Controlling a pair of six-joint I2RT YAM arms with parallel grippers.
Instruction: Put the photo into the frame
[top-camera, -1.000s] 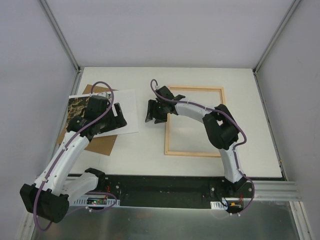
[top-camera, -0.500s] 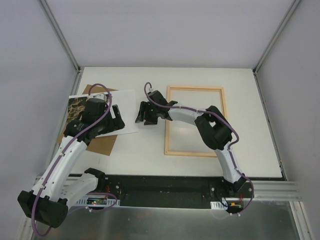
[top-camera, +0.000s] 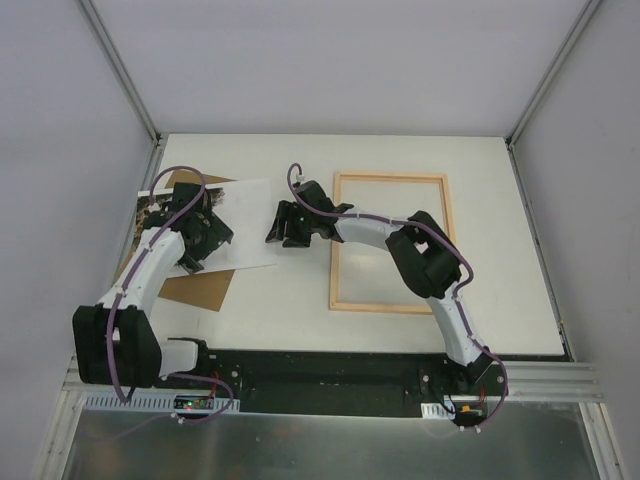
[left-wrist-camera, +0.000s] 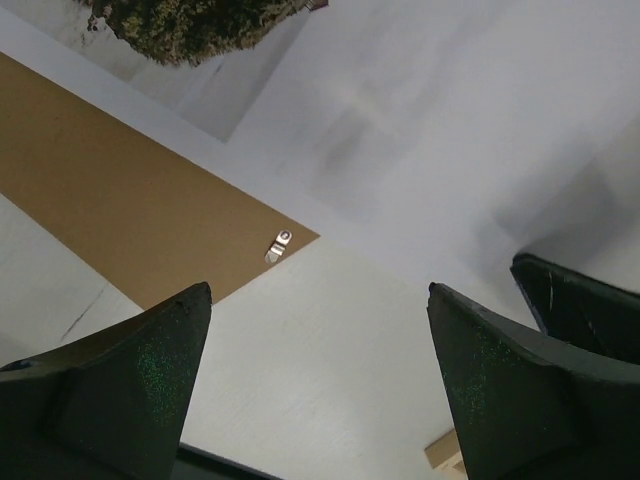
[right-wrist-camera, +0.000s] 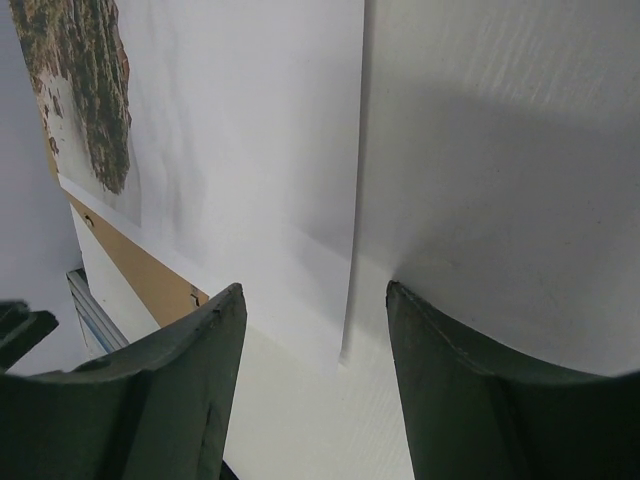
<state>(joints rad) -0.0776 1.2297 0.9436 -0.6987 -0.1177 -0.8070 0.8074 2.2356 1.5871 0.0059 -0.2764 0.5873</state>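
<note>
The photo (top-camera: 250, 215) is laid on a brown board (top-camera: 200, 290) at the left of the table (top-camera: 300, 300), apart from the frame (top-camera: 390, 176). The left arm's (top-camera: 150, 270) jaws are held wide above it, empty. The right arm's (top-camera: 370, 228) jaws are held open at its right edge.

Lab robot cell, not a home. Plain pale panel walls (top-camera: 330, 60) on aluminium posts (top-camera: 120, 70) box in my white surface (top-camera: 280, 300). A black mounting rail (top-camera: 320, 375) is bolted along its near edge.
</note>
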